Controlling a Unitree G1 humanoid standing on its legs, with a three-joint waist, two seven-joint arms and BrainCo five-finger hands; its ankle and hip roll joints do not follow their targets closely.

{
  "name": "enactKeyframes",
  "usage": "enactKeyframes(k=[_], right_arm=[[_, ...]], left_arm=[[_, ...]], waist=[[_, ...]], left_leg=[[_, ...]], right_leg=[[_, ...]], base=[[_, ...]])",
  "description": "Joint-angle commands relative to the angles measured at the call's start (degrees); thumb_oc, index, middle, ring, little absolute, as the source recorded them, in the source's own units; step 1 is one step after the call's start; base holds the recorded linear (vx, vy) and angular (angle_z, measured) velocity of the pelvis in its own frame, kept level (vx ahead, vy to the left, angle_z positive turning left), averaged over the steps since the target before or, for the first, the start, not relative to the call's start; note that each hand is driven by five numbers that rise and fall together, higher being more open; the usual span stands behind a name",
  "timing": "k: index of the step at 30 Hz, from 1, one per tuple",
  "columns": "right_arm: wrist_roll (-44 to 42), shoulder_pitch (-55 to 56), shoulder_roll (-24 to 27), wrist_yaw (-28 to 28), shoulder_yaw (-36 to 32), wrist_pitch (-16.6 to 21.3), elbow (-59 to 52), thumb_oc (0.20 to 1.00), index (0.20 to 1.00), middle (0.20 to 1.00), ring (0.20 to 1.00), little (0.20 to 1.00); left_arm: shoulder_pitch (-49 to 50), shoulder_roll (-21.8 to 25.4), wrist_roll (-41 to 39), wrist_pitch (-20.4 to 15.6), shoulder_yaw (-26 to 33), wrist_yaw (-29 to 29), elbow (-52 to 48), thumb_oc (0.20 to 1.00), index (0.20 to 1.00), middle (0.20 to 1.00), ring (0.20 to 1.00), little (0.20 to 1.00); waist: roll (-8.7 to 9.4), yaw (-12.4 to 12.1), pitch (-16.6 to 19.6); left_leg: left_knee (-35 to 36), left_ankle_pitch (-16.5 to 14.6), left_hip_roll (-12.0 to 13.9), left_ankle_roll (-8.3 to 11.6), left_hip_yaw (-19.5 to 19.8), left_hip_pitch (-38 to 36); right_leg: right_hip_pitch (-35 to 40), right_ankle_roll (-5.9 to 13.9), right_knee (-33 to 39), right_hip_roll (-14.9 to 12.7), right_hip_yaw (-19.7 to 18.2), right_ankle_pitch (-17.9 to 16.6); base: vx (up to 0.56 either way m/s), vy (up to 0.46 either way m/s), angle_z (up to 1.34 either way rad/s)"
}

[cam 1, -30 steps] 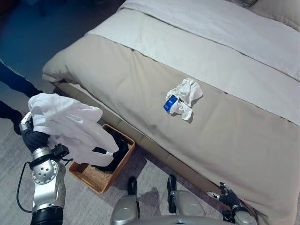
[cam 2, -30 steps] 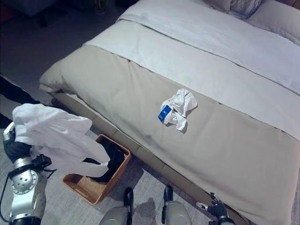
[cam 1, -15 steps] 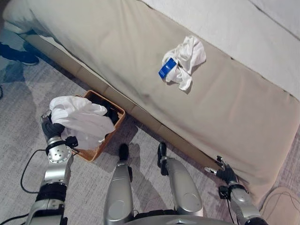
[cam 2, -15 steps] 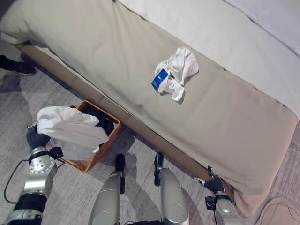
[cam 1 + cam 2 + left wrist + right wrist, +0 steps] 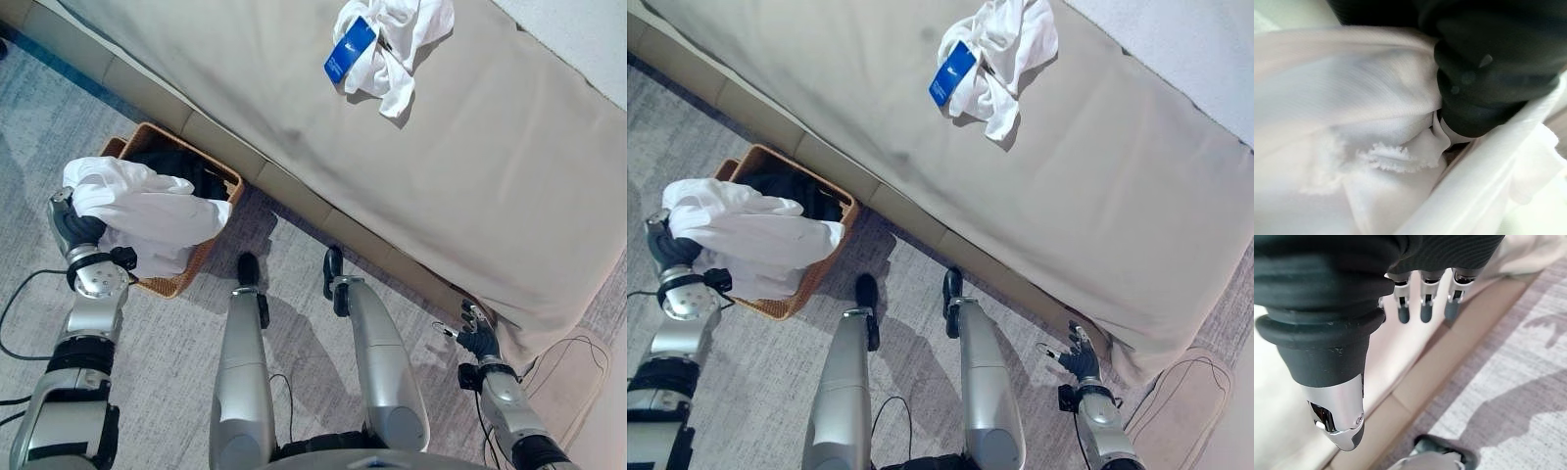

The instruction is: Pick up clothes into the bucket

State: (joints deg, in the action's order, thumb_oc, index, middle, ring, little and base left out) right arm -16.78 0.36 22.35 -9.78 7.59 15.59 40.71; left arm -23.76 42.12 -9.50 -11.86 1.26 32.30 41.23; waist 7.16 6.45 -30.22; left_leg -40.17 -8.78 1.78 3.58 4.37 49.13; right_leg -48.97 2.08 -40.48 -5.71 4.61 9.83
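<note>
- The white garment [image 5: 147, 211] is bunched over the near rim of the basket [image 5: 220, 181], hanging from the left hand; it is not yet dropped inside.
- The left hand [image 5: 76, 227] is under that cloth at the basket's outer edge. Its dark cover shows in the eye views and in the left wrist view alike, and its fingers are clamped on the garment.
- Dark clothes [image 5: 181, 166] already lie in the basket, which stands on the carpet [image 5: 754, 392] just beside the bed [image 5: 294, 98].
- A second white garment with a blue tag [image 5: 392, 44] lies on the bed, well apart from the basket and untouched.
- The right hand [image 5: 1422, 303] hangs low by the bed's corner, fingers straight and apart, holding nothing.
- Risk: much of the garment hangs outside the rim, so a release here may let it slide onto the carpet instead of into the basket.
- Risk: cloth snagged on the fingers could be dragged back out as the arm lifts away.
- Risk: the light basket may tip or shift if the arm presses its rim.
- Hidden: the basket's near wall and most of its inside are covered by cloth, so how full it is stays unclear.
</note>
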Motion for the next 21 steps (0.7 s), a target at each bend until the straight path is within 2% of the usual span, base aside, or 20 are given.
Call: enactKeyframes(k=[1, 7, 8, 9, 10, 18, 21], right_arm=[[-3.0, 0.8, 2.1, -2.0, 1.7, 2.8, -1.7, 1.000, 1.000, 1.000, 1.000, 1.000], [-4.2, 0.7, 2.1, -2.6, 2.5, 3.0, -2.3, 1.000, 1.000, 1.000, 1.000, 1.000], [-4.4, 0.7, 2.3, -2.6, 2.7, 3.0, -2.4, 1.000, 1.000, 1.000, 1.000, 1.000], [-4.6, 0.8, 2.2, -2.6, 2.7, 3.0, -2.6, 1.000, 1.000, 1.000, 1.000, 1.000], [-4.9, 0.7, 2.2, -2.5, 3.0, 3.0, -2.4, 1.000, 1.000, 1.000, 1.000, 1.000], [-5.3, 0.2, 2.6, -1.1, 3.9, 1.6, -3.1, 1.000, 1.000, 1.000, 1.000, 1.000], [-5.0, -0.2, 3.2, 0.1, 3.9, 1.3, -3.2, 1.000, 1.000, 1.000, 1.000, 1.000]], left_arm=[[-1.6, 5.7, 2.3, -0.7, 0.9, 2.4, 1.2, 0.200, 0.200, 0.200, 0.200, 0.200], [-2.6, 8.3, 3.9, 2.1, 0.2, 3.4, 7.1, 0.200, 0.200, 0.200, 0.200, 0.200], [-2.4, 8.5, 4.0, 2.6, 0.1, 3.3, 7.7, 0.253, 0.253, 0.253, 0.253, 0.253], [-2.1, 8.8, 3.9, 2.8, 0.3, 3.2, 8.1, 0.802, 0.802, 0.802, 0.802, 0.802], [-2.3, 8.7, 3.7, 3.2, 0.0, 2.9, 9.0, 1.000, 1.000, 1.000, 1.000, 1.000], [-4.9, 9.7, 6.5, 8.2, -2.7, -1.2, 13.2, 1.000, 1.000, 1.000, 1.000, 1.000], [-4.9, 10.7, 12.1, 10.1, -4.7, -2.9, 12.2, 1.000, 1.000, 1.000, 1.000, 1.000]], waist=[[1.82, 0.5, 0.4], [2.84, 0.6, 0.4], [2.95, 0.5, 0.4], [3.03, 0.5, 0.4], [3.10, 0.5, 0.4], [3.04, 0.4, 0.4], [2.74, 0.3, 0.4]], left_leg=[[-6.1, -6.3, -1.4, -3.78, -0.2, 1.5], [-11.8, -8.7, -0.9, -4.66, -0.1, 7.5], [-12.5, -9.1, -0.9, -4.81, -0.1, 8.0], [-13.2, -9.5, -0.8, -4.99, -0.3, 8.5], [-14.0, -9.9, -0.8, -5.15, -0.5, 9.0], [-15.5, -10.6, -1.3, -6.03, -0.5, 10.6], [-14.3, -10.1, -1.4, -6.19, -0.7, 9.7]], right_leg=[[0.7, 3.98, -0.9, -2.5, -1.7, -0.2], [-4.6, 4.27, -4.8, -1.9, -1.5, 1.0], [-5.3, 4.32, -5.5, -1.8, -1.5, 1.2], [-5.7, 4.32, -5.9, -1.7, -1.5, 1.3], [-6.2, 4.31, -6.5, -1.7, -1.4, 1.5], [-7.4, 4.41, -6.7, -1.5, -1.7, 1.4], [-6.8, 4.39, -5.4, -1.6, -2.0, 0.9]], base=[[0.01, 0.026, -0.04], [0.02, 0.038, -0.08], [0.03, 0.028, -0.07], [0.03, 0.043, -0.04], [0.00, 0.000, 0.00], [0.01, 0.027, 0.00], [-0.01, 0.011, 0.00]])
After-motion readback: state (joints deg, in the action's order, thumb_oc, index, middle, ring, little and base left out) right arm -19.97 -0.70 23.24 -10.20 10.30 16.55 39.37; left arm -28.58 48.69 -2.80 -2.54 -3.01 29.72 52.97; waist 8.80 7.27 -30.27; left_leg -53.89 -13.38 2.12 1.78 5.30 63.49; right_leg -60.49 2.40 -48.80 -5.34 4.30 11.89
